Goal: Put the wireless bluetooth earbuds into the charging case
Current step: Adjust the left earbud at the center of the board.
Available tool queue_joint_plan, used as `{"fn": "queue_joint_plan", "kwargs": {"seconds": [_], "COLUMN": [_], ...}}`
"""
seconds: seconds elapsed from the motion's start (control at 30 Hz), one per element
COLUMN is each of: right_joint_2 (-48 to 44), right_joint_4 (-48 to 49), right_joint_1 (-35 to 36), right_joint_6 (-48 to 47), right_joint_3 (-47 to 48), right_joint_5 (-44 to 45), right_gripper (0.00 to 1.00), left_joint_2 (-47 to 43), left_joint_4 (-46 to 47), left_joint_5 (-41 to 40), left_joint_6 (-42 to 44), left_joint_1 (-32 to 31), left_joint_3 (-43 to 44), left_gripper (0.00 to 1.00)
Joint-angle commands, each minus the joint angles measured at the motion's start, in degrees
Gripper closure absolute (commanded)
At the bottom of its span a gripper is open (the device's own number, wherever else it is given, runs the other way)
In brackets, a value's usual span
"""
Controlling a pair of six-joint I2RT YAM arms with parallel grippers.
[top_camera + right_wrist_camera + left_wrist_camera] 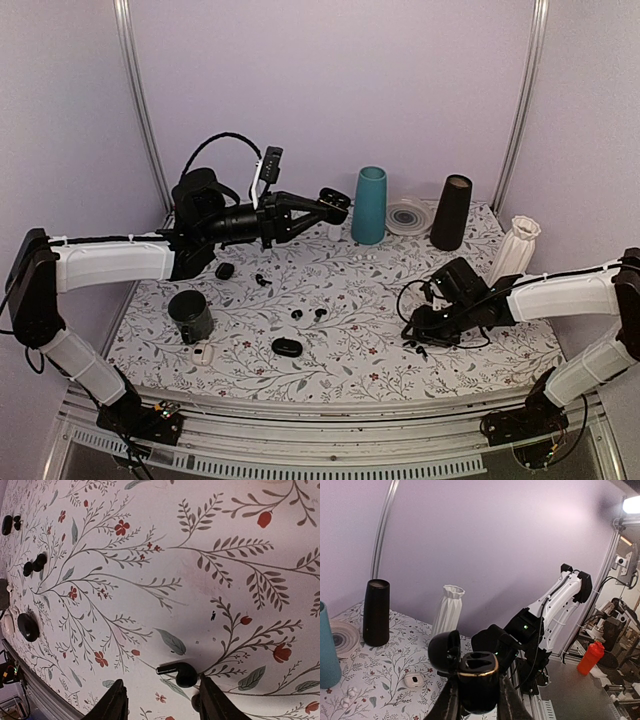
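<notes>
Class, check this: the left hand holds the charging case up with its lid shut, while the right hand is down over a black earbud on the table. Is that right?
Not quite. The left wrist view shows the lid open, not shut, on the charging case in the left hand. The rest stands: the right hand is down over a black earbud on the table.

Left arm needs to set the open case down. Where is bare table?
Bare: mid-table, between the teal cup, the two loose earbuds and the right gripper. Crowded: the left side, round the dark tumbler, white case and closed black case.
</notes>
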Motion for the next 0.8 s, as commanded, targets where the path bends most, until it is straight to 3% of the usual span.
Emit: {"fn": "queue_joint_plan", "kwargs": {"seconds": [0.0, 0.77], "right_joint_2": [1.25, 3.81], "right_joint_4": [1.68, 1.93], "right_joint_1": [-0.2, 0.73], "right_joint_6": [0.66, 2.2], "right_joint_3": [0.65, 0.95], "right_joint_5": [-1.75, -4.94], "right_gripper": [0.52, 0.54], "left_joint_2": [-1.24, -1.56], "left_joint_4": [1.16, 2.11], "left_joint_5": [-0.25, -0.25], "left_joint_6": [0.19, 0.02], "left_joint_1": [0.68, 0.77], "left_joint_3": [-0.12, -1.35], "left_gripper": [1.0, 1.0]}}
